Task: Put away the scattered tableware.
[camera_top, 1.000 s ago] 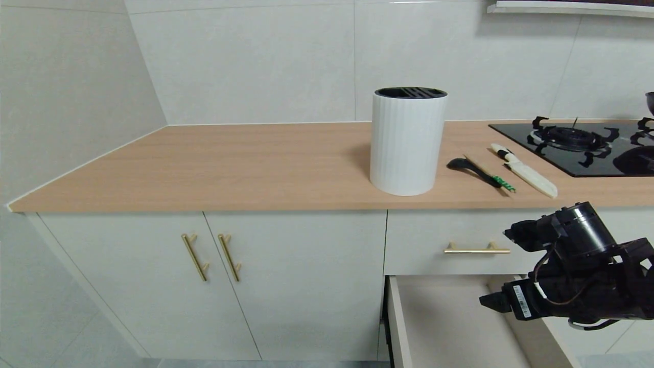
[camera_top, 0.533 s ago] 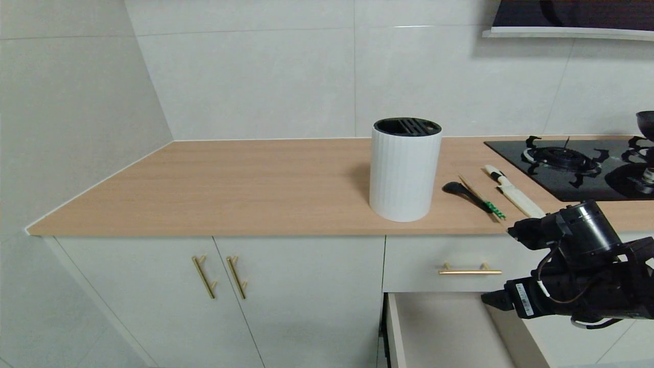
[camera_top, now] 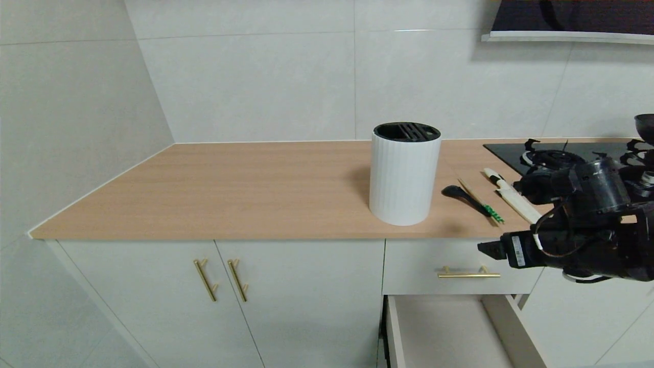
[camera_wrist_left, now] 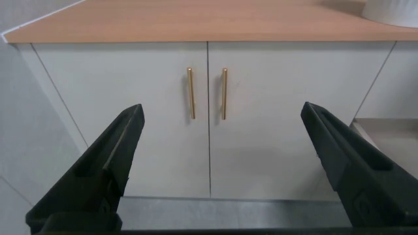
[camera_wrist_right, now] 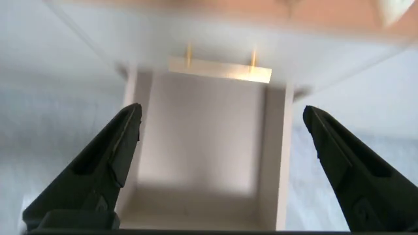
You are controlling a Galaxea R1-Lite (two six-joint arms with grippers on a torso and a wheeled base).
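Scanning big to small: counter [camera_top: 230, 189] w/ open drawer [camera_top: 397, 332] below its edge, white slotted holder [camera_top: 403, 184] upright on top, then knife [camera_top: 511, 197], black spoon [camera_top: 462, 195] and chopsticks [camera_top: 470, 190] lying just beside it. Right gripper [camera_wrist_right: 221, 117] hangs spread wide, empty, near the knife; left gripper [camera_wrist_left: 222, 111] likewise spread, facing cabinet doors [camera_wrist_left: 130, 130]. Best approach imo: pinch one utensil mid-handle, across its narrow side, lift level.

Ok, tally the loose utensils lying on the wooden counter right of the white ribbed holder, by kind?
Black spoon: 1
Thin wooden chopsticks: 1 set, lying together; cannot tell if single or a pair
Knife with a cream blade: 1
Total: 3
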